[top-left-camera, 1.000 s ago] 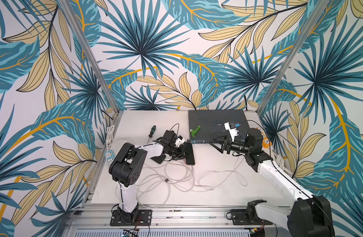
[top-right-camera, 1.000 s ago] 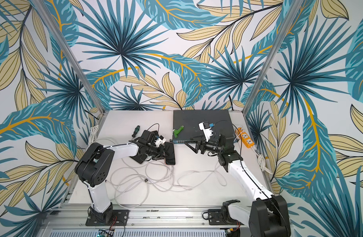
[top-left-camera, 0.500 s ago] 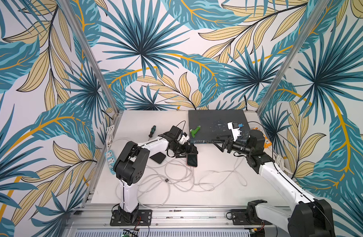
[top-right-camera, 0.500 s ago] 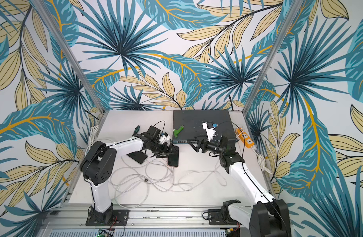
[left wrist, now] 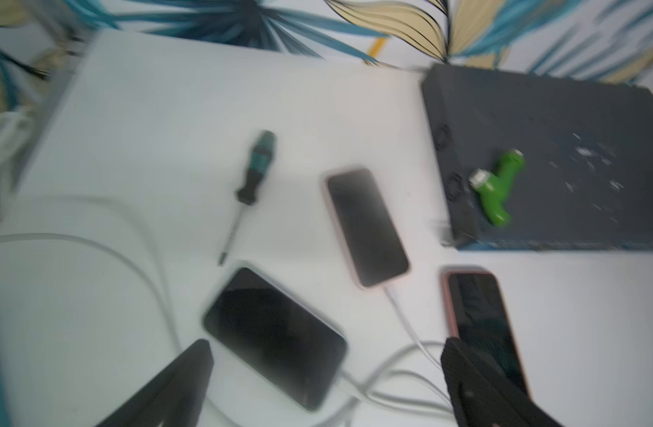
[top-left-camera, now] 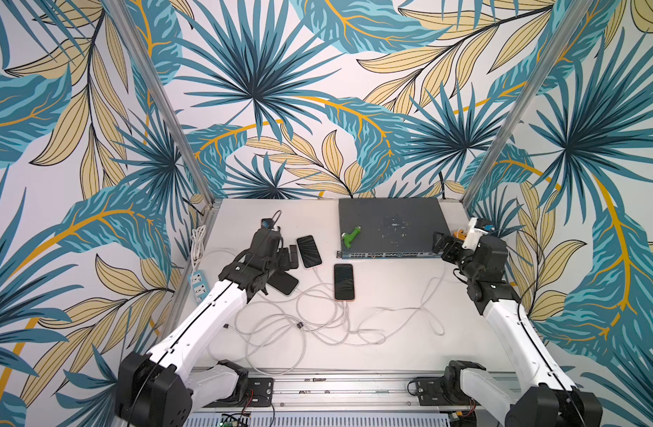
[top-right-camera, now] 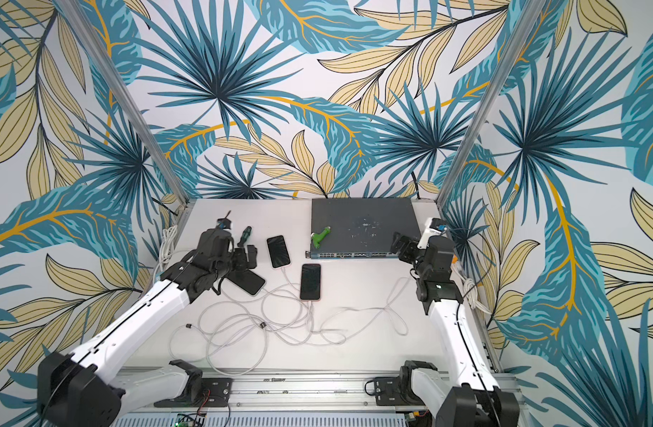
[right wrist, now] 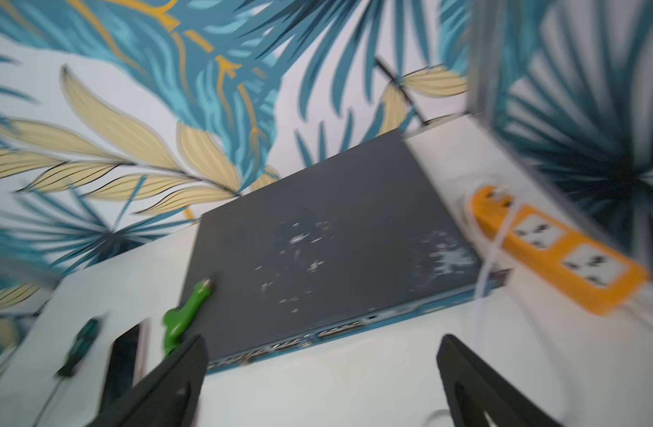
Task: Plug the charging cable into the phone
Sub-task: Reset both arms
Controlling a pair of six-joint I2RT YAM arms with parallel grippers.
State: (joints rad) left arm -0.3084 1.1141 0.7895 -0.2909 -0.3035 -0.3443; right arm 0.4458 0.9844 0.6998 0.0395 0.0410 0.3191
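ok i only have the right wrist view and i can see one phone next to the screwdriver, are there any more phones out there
Observer: Yes, three in all. In a top view a second phone lies flat in front of the grey box.
Operator: is anything plugged into it
Observer: A white cable runs into its near end, and it looks plugged in.
Operator: and the left end effector
Observer: The left end effector is open and empty. A third phone lies partly under that arm.
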